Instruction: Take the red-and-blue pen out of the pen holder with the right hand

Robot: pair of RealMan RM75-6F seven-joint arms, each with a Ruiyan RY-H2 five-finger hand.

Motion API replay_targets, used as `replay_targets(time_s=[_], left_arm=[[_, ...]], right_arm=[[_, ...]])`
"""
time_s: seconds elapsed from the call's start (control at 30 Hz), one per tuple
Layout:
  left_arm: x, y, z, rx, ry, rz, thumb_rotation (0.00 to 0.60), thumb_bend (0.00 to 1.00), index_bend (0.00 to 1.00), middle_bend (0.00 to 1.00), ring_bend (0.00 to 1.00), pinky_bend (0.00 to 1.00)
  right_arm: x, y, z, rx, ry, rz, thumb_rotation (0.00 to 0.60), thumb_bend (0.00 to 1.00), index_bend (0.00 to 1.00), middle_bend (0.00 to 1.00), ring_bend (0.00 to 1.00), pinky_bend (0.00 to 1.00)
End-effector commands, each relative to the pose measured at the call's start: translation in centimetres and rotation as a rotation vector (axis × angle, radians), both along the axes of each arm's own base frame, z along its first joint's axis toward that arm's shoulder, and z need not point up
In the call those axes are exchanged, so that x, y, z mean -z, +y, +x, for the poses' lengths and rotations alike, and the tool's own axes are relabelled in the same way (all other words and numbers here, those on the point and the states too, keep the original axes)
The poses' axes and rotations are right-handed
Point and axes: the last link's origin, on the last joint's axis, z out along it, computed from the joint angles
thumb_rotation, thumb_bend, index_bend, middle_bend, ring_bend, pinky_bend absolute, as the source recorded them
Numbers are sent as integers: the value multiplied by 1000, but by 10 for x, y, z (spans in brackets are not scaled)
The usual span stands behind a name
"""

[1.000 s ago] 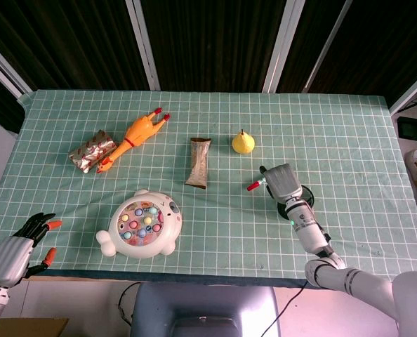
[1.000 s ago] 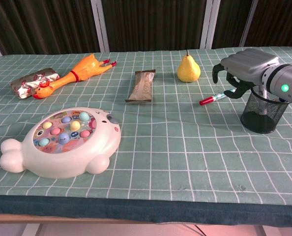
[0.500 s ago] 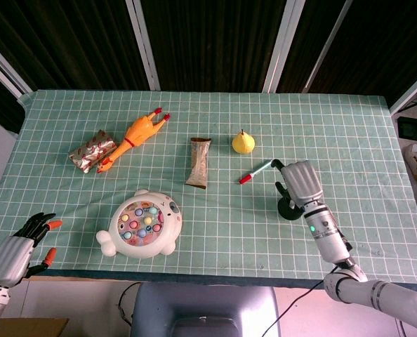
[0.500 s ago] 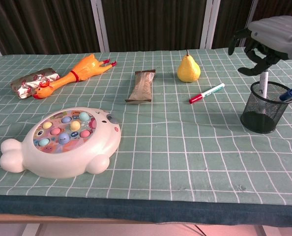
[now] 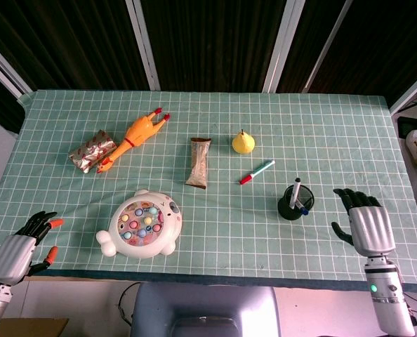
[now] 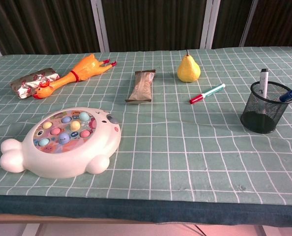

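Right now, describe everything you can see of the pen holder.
The pen holder is a round black wire-mesh cup standing upright on the green checked tablecloth, toward its right side. You can see through its mesh wall. Two pens stand in it: a white one with a dark cap rising nearly upright, and one with a blue cap leaning against the right rim. Nothing else touches it. The red-capped pen lies apart on the cloth, between holder and pear.

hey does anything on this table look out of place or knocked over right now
One pen with a red cap lies loose on the tablecloth, between the pear and the mesh pen holder, while two other pens stand in the holder. Nothing is tipped, spilled or damaged. The right robot hand is empty, off to the holder's side.
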Motion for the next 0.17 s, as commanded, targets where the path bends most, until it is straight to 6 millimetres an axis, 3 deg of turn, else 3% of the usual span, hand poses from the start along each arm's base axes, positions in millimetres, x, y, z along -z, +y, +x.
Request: replay_targets(time_s=[0.03,0.17], left_arm=[[0,0,0,0,0,1,600,458,241,106,71,374],[0,1,0,-2,-2,6,600,457,241,106,71,374]], right_arm=[[1,4,-5,16,15,15,600,378,331,372,328,485],[4,8,-8,36,31,38,600,378,318,355,317,446]])
